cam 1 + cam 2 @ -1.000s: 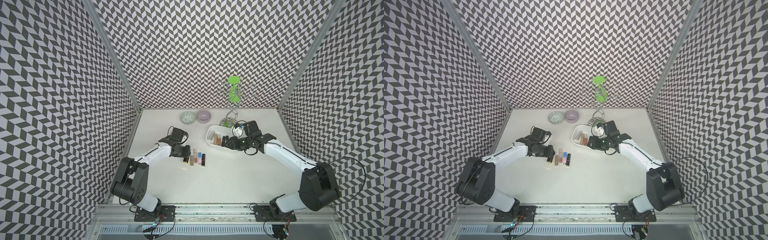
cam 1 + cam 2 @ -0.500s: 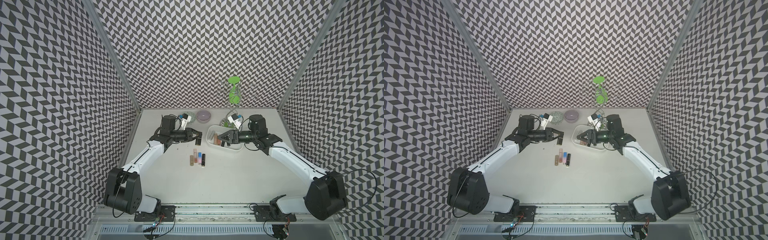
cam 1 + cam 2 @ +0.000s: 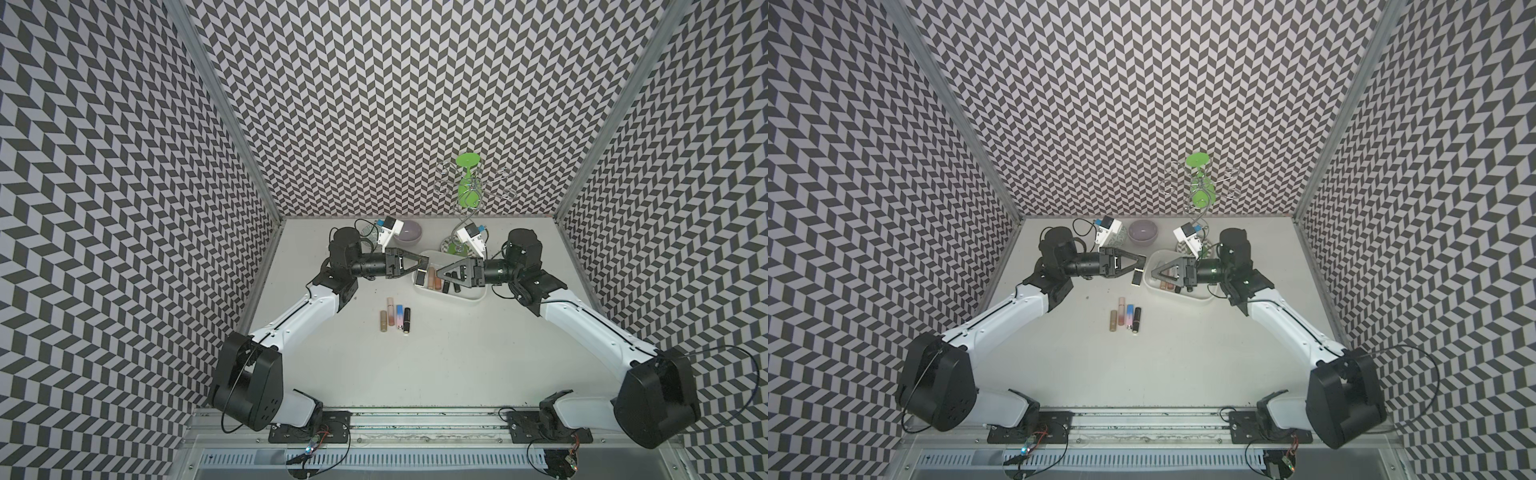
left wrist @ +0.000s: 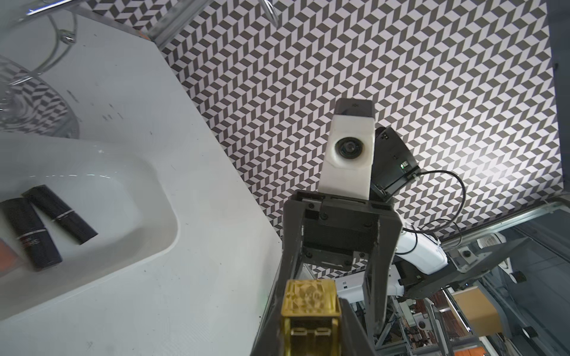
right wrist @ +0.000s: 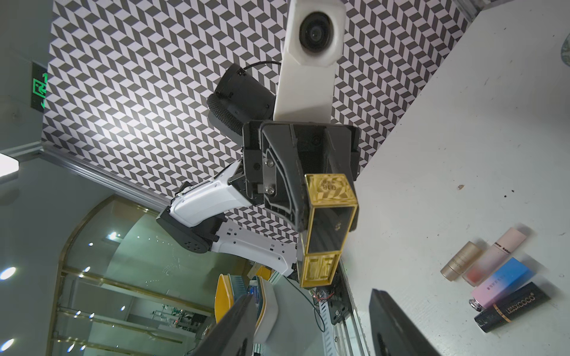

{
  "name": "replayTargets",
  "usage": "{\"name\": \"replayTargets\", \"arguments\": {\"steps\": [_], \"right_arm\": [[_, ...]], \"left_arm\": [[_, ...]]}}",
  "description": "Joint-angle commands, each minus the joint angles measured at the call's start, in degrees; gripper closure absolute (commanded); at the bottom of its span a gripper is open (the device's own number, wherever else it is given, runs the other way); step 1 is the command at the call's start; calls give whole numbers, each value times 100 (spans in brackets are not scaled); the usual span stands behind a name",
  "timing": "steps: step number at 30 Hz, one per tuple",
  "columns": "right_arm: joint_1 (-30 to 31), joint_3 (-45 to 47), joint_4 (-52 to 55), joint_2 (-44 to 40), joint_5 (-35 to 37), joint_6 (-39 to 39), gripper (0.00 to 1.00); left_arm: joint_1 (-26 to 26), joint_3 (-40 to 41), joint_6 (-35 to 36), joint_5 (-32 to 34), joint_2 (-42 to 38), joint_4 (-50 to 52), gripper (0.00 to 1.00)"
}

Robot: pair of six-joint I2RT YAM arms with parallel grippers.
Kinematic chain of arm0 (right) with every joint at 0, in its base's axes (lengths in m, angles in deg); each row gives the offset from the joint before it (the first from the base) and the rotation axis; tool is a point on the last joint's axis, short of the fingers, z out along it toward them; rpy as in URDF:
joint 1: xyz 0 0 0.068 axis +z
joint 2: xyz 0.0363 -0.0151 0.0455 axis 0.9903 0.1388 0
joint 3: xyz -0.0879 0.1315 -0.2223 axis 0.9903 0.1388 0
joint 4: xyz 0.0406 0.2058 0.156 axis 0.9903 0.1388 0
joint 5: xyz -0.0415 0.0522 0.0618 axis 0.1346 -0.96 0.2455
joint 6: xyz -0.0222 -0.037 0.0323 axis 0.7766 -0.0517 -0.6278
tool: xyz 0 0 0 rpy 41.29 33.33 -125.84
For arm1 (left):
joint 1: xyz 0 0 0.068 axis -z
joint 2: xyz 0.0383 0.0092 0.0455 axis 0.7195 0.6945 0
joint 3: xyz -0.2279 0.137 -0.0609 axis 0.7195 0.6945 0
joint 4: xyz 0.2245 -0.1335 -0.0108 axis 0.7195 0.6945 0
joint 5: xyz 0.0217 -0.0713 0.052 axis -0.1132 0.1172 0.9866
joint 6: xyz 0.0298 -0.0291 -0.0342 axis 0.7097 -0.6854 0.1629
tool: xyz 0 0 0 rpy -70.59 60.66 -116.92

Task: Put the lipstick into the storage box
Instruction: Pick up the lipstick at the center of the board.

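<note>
Though storage box (image 3: 471, 294) half-hidden under parted right gripper (image 3: 443, 279); left gripper (image 3: 424, 263) tight on gold-capped lipstick (image 5: 327, 228)

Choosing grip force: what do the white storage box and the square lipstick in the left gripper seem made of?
The storage box looks like glossy moulded plastic: highlights run along its rounded walls. The held lipstick looks like hard plastic, metallic-gold faceted ends and a dark glossy middle; real metal cannot be ruled out.

I operate in an indoor robotics test cell: chevron-patterned panels (image 3: 395, 104) on aluminium posts (image 3: 223, 112) enclose a white tabletop (image 3: 457, 365); both arms (image 3: 299, 316) bolt to a metal front rail (image 3: 415, 424).
</note>
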Motion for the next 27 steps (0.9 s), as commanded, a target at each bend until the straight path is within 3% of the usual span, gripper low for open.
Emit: {"name": "replayTargets", "arguments": {"steps": [1, 20, 27], "right_arm": [[65, 82, -752, -202, -201, -340, 37], [644, 135, -1236, -48, -64, -568, 38], [769, -17, -932, 167, 215, -388, 39]], "left_arm": [[76, -50, -255, -115, 49, -510, 77], [240, -203, -391, -74, 84, -638, 78], [251, -180, -387, -69, 60, -638, 78]]}}
